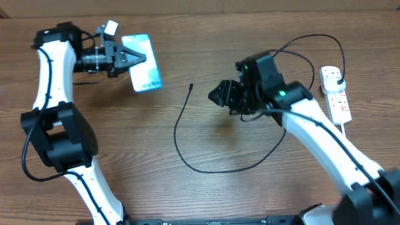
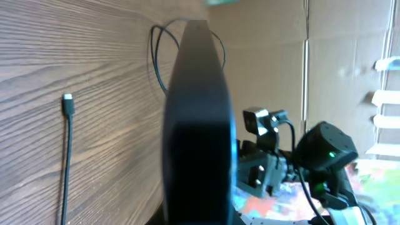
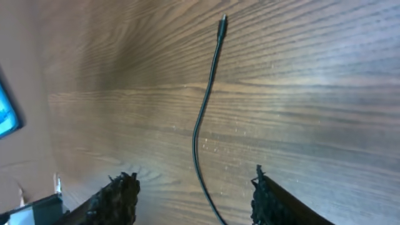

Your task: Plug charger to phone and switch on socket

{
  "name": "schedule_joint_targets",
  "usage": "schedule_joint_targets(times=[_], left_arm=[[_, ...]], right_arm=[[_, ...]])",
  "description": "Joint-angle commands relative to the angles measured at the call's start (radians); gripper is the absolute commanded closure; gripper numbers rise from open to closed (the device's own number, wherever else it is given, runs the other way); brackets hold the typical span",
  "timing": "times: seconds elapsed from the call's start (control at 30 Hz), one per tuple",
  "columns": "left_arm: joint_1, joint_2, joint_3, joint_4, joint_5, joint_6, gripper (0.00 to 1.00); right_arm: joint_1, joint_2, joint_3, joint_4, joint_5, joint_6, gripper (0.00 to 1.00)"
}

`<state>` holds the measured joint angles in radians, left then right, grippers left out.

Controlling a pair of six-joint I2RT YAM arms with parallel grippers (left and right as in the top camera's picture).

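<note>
My left gripper (image 1: 130,59) is shut on the phone (image 1: 142,62) and holds it above the table at the far left, its blue screen facing up. In the left wrist view the phone (image 2: 197,125) shows edge-on as a dark slab that hides the fingers. The charger (image 1: 187,134) lies in a wide loop across the table's middle, its connector tip (image 1: 191,85) free on the wood. My right gripper (image 1: 215,95) hovers just right of that tip. Its jaws stand apart, and the cable (image 3: 206,112) lies well below the fingertips (image 3: 119,194) untouched. The socket (image 1: 339,100) lies at the far right.
The charger's far end curls up behind my right arm to a black plug (image 1: 336,75) on the socket. A thick white cord (image 1: 347,130) leaves the socket toward the front. A cardboard wall (image 1: 250,5) borders the table's far side.
</note>
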<state>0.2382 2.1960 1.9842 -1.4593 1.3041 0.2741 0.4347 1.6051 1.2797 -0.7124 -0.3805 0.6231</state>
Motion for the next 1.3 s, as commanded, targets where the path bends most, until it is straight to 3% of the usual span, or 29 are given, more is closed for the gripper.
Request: schedule_joint_targets(times=[0.0,0.23,0.6,0.9,1.27], left_arm=[[-0.002,-0.008,0.019,-0.010,0.043,0.040,0.96],[-0.003,-0.008,0.019,-0.014,0.039,0.032,0.95],[-0.041,-0.008,0.019,-0.069,0.031,0.026,0.96],[-0.045,-0.008,0.019,-0.099,0.058,-0.168,0.96],[-0.035,-0.008,0.019,-0.069,0.046,-0.178,0.96]], right_arm=[[0.003,0.095,0.114,-0.018,0.014,-0.022,0.41],[0.018,0.244,0.277,-0.081,0.029,-0.011,0.47],[0.024,0.258,0.278,-0.060,0.061,0.058,0.47],[0.073,0.283,0.277,0.018,0.104,0.114,0.50],[0.103,0.430,0.277,0.140,0.119,0.136,0.55]])
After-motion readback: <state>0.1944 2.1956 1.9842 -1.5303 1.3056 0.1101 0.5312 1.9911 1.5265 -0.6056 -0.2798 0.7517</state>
